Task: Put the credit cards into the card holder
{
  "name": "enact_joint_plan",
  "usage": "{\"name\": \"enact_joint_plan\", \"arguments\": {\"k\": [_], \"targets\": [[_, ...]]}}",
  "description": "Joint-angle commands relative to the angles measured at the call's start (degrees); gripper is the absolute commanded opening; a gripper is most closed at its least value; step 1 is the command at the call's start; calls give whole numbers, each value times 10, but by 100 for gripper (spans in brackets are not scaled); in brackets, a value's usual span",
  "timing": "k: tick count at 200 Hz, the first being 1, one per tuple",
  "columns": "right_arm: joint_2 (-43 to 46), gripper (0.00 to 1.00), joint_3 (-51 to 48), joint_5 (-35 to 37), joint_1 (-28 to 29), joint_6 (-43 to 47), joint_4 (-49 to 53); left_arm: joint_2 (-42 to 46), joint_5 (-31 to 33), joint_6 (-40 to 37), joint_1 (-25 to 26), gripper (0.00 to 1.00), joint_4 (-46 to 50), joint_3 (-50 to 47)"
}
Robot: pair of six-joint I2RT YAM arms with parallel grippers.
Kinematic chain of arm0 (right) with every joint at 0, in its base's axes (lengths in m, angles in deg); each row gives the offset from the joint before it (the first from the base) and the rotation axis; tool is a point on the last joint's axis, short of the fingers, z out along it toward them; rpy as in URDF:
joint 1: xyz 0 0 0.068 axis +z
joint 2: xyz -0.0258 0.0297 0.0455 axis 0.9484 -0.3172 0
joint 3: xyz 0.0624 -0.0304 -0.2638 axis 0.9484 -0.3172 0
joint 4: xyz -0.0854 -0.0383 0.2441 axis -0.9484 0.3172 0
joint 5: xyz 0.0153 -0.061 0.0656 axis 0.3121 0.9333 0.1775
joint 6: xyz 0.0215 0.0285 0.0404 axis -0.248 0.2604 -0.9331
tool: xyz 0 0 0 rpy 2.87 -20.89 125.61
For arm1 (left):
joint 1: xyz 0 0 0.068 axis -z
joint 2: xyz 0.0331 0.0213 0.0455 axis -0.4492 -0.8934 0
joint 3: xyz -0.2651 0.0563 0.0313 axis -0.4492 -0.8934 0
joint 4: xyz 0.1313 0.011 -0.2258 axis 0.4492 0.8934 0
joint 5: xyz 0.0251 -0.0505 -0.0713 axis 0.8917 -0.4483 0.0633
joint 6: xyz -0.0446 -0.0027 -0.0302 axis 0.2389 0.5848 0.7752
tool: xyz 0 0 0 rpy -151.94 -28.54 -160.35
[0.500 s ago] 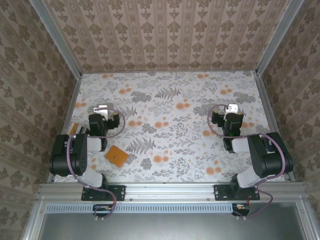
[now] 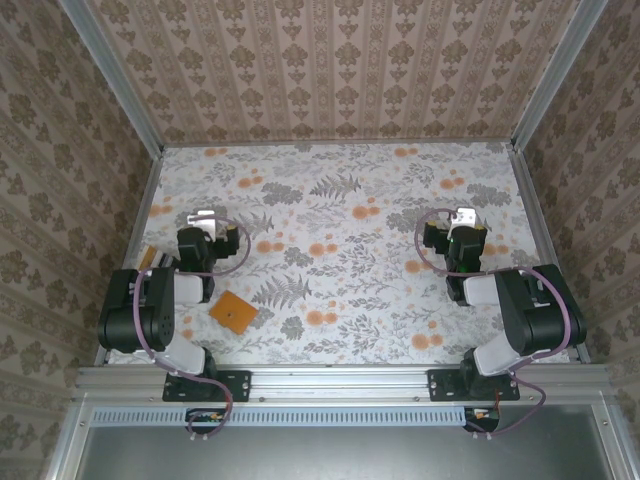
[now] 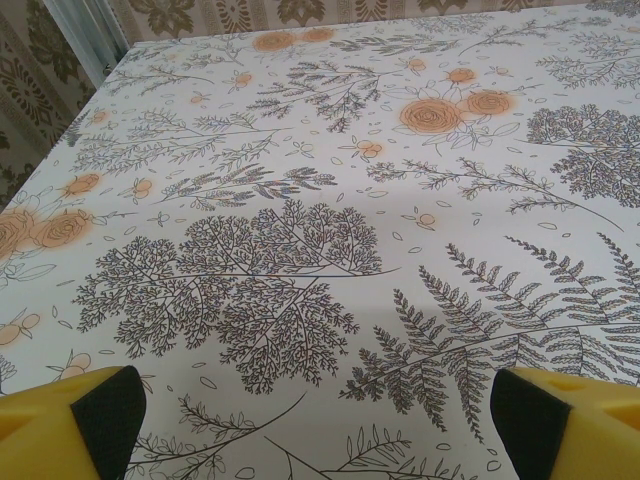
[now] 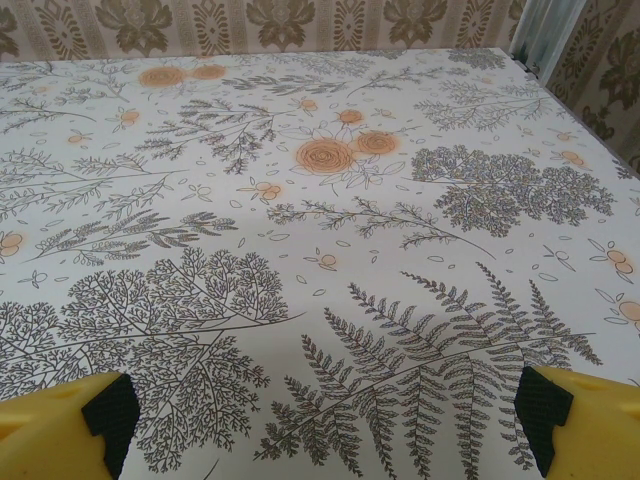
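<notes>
Looks like the very start, nothing picked up yet. Shows left gripper [image 3: 310,420] and right gripper [image 4: 325,420] both spread wide and empty. Finds the card holder [image 2: 232,314] flat on the table [image 2: 350,215], just beside the left arm [image 2: 150,310] (cards hard to make out). Calls next for locating and reaching a card.

Shot from high above and behind the arm bases [image 2: 205,385], angled down over the whole floral tabletop [image 2: 340,190] to the papered back wall [image 2: 330,70]. From the wrists, taken low and close over that same tabletop's far half, facing the back wall, left fingertips [image 3: 40,430] and right fingertips [image 4: 595,425] framing the bottom corners.
</notes>
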Motion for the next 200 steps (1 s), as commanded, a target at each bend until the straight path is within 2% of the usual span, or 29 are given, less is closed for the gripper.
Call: {"name": "enact_joint_plan", "arguments": {"k": [1,62,95,133,156,171,188,200], "targets": [[1,99,11,3,-2,-6,-15,7,-9,-11,-3,100,1,12],[2,100,9,2,-2,-7,-18,7,-8,-12,-3,100,2,12],[3,100,9,-40,-2,11,-17,10,-15,-18,0,100,-5,8],[18,100,5,-59,2,24,-13,65,-18,-30,10,100,7,-12],[45,100,0,-53,3,23,1,118,-21,-24,10,100,46,-19],[74,100,23,-46,3,17,72,160,-28,-22,11,100,74,-22],[127,100,91,-19,1,-32,263,217,-35,-7,11,100,117,-18],[146,100,136,-25,2,-60,369,260,-30,24,10,100,165,-3]]}}
